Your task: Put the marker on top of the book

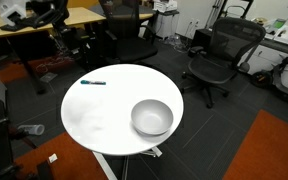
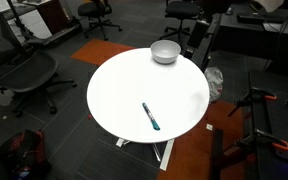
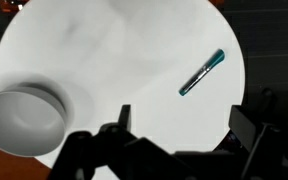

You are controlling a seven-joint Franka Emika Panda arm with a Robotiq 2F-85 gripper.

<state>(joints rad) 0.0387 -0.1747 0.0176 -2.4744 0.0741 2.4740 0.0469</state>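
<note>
The marker (image 3: 202, 72), a slim dark blue-teal stick, lies flat on the round white table (image 3: 104, 50). It shows in both exterior views (image 1: 93, 82) (image 2: 150, 116), near the table's edge. My gripper (image 3: 184, 115) shows in all three views. It is open and empty, high above the table, with the marker just beyond its fingertips and apart from them. No book is in view in any frame.
A white bowl (image 1: 152, 117) (image 2: 165, 51) (image 3: 19, 120) stands on the table on the side opposite the marker. Black office chairs (image 1: 216, 55) (image 2: 24, 70), desks and orange carpet patches surround the table.
</note>
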